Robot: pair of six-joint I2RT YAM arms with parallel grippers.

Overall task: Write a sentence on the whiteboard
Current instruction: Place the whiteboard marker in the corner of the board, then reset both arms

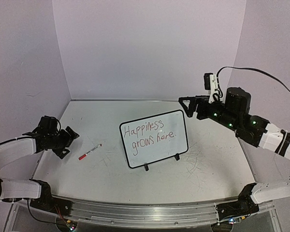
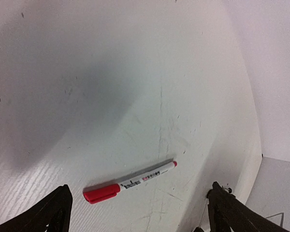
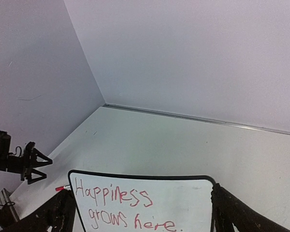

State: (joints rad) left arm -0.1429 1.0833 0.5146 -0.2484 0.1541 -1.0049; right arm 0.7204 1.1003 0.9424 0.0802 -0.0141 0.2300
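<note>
Red lettering, the sentence (image 1: pixel 149 134) "Happiness grows here.", 2 lines, on 1 whiteboard (image 1: pixel 170 126) standing on its feet mid-table (image 1: pixel 208 164). 1 red-capped marker (image 1: pixel 89 152) lies loose to board's left, just right of left gripper (image 1: pixel 67 143), jaws wide apart, empty. Right gripper (image 1: pixel 186 107) by board's far-right corner, also spread, holding nothing.

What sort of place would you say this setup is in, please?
Probably a robot-lab test cell: arms left and right at a scuffed white table, plain lilac walls boxing it in, just a whiteboard and red marker.
</note>
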